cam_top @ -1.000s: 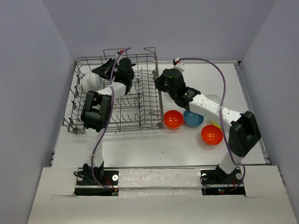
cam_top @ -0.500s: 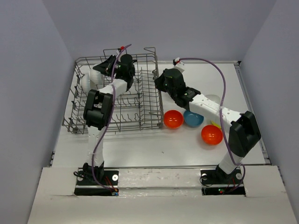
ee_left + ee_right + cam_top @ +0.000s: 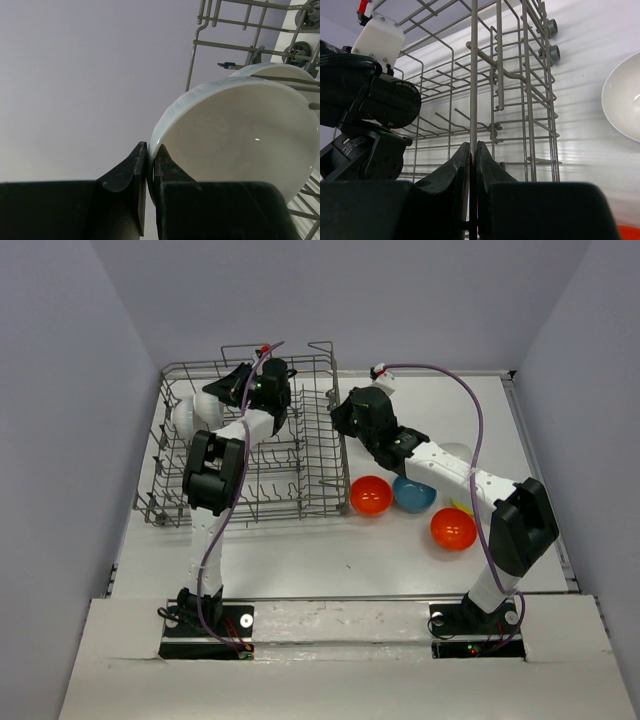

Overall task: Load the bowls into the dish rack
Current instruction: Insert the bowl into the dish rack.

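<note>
Left wrist: left fingers (image 3: 125, 175) pinch a white bowl (image 3: 240, 135); right wrist: right fingers (image 3: 457, 170) pinch a dish rack (image 3: 473, 75) wire

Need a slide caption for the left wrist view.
Left gripper pinching a white bowl by its rim, dish rack wires behind it.

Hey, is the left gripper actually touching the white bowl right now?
Touching. The left wrist view shows the left gripper closed on the rim of the white bowl, its fingers pressed against both sides with no gap.
</note>
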Robot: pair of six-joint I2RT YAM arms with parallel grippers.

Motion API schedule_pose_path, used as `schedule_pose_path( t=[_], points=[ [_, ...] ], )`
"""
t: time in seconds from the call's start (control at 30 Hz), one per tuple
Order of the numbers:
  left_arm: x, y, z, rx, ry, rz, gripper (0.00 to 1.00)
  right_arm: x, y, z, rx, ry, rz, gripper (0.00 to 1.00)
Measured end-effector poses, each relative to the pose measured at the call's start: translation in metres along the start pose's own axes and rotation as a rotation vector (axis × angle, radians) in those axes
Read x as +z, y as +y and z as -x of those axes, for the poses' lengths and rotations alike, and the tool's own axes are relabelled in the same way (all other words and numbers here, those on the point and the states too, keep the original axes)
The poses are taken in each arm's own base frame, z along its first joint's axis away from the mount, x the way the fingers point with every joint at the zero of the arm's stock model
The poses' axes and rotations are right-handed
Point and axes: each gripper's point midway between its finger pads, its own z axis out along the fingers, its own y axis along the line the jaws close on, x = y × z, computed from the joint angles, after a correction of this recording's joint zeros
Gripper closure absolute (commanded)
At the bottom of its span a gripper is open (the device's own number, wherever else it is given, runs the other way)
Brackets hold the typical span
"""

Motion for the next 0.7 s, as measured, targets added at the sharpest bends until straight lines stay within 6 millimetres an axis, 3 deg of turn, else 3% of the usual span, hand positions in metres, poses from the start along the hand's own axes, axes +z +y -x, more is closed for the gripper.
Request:
schedule_pose_path(
  t=[0.47,0.7],
  points=[
    [0.001,0.0,0.001,-0.003,-0.003,-0.002,1.0,0.0,0.0,0.0,-0.003,0.0,0.0,0.99],
    [0.001,-0.011,0.005,0.017,-0.019,-0.007,1.0,0.0,0.0,0.0,-0.003,0.0,0.0,0.99]
  ],
)
